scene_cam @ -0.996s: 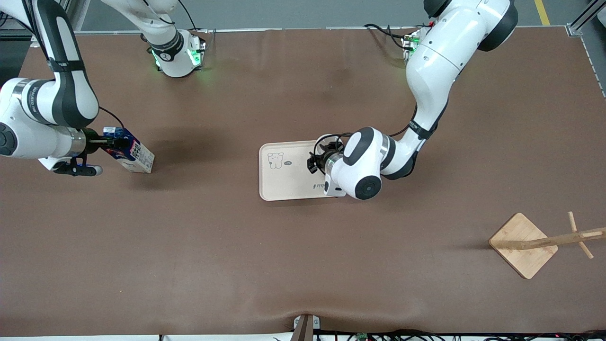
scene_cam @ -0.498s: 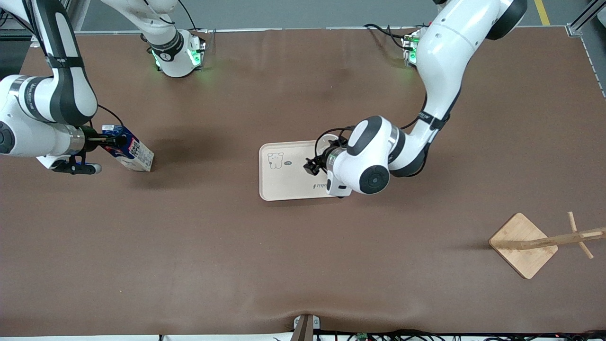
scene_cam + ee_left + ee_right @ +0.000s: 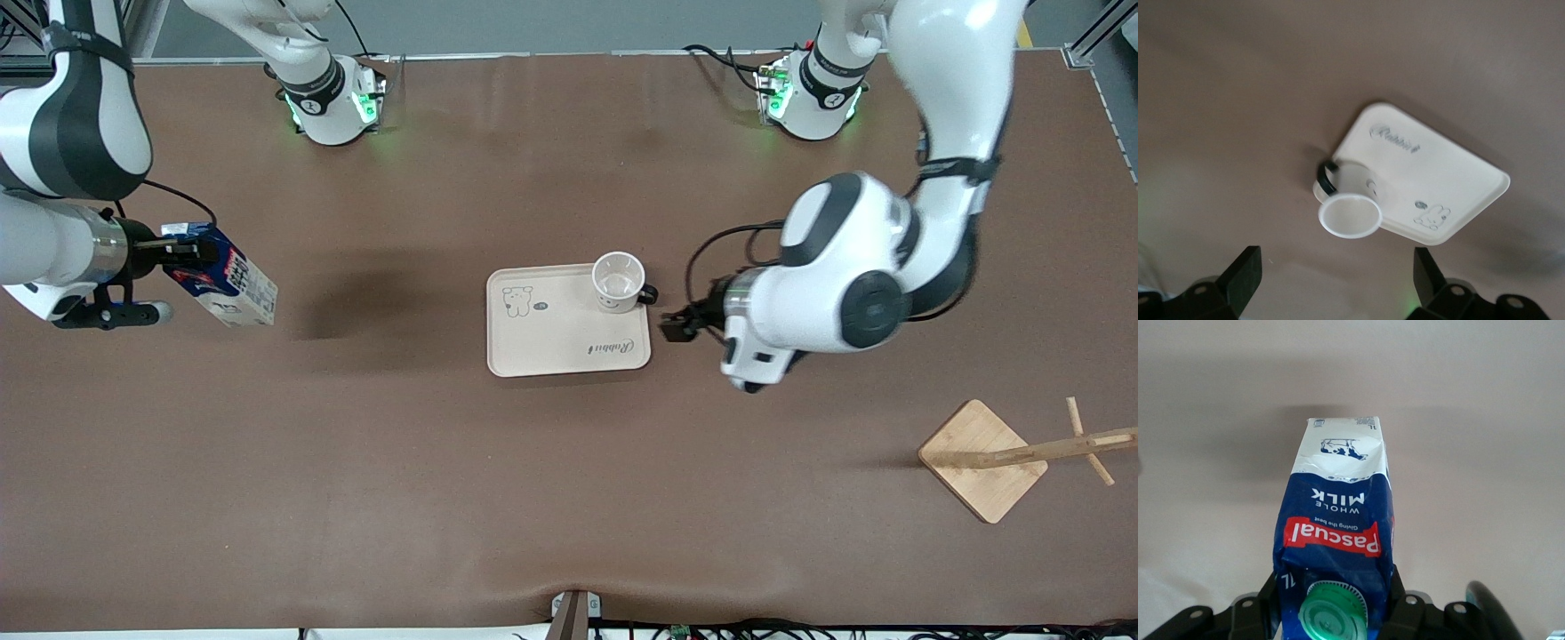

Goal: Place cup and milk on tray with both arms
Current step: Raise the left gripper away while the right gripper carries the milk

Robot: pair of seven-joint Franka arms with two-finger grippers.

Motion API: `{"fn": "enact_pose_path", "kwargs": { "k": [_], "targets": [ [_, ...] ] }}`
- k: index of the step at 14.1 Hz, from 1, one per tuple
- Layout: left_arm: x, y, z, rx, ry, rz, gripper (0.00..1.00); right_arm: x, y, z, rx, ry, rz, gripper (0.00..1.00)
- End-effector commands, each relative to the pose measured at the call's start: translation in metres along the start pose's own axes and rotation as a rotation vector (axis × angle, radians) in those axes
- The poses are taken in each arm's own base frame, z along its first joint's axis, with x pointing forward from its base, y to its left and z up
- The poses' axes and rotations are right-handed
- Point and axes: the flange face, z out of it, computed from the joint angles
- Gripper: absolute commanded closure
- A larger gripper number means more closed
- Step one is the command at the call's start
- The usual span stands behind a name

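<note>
The white cup (image 3: 618,282) with a black handle stands upright on a corner of the cream tray (image 3: 542,342), toward the left arm's end; it also shows in the left wrist view (image 3: 1348,212) on the tray (image 3: 1451,180). My left gripper (image 3: 677,325) is open and empty, high above the table, past the tray's edge on the cup's side; its fingers (image 3: 1241,277) stand wide apart. My right gripper (image 3: 182,255) is shut on the top of the blue-and-white milk carton (image 3: 227,284), held tilted above the table at the right arm's end. In the right wrist view the carton (image 3: 1338,520) sits between the fingers (image 3: 1268,593), green cap toward the camera.
A square wooden stand base (image 3: 982,460) with a leaning wooden post lies near the front camera at the left arm's end. Both arm bases with green lights stand along the table's edge farthest from the front camera. The brown table (image 3: 444,489) carries nothing else.
My left gripper let go of the cup on the tray and drew back off the tray toward the left arm's end. My right gripper lifted the milk carton off the table.
</note>
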Motion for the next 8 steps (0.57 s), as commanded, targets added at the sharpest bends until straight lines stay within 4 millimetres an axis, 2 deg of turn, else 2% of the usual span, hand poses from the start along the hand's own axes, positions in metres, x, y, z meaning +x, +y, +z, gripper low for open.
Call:
{"fn": "enact_pose_path", "kwargs": {
  "k": [1, 3, 5, 8],
  "targets": [
    [-0.010, -0.022, -0.044, 0.039, 0.139, 0.103, 0.00, 0.019, -0.050, -0.013, -0.011, 0.004, -0.045, 1.00],
    [0.007, -0.049, -0.076, 0.083, 0.255, 0.117, 0.00, 0.028, -0.098, -0.008, 0.026, -0.015, 0.009, 1.00],
    [0.017, -0.079, -0.113, 0.116, 0.361, 0.115, 0.00, 0.038, -0.174, 0.004, 0.064, -0.042, 0.096, 1.00],
    [0.034, -0.114, -0.147, 0.138, 0.424, 0.122, 0.00, 0.063, -0.276, 0.020, 0.041, -0.034, 0.207, 1.00]
  ]
}}
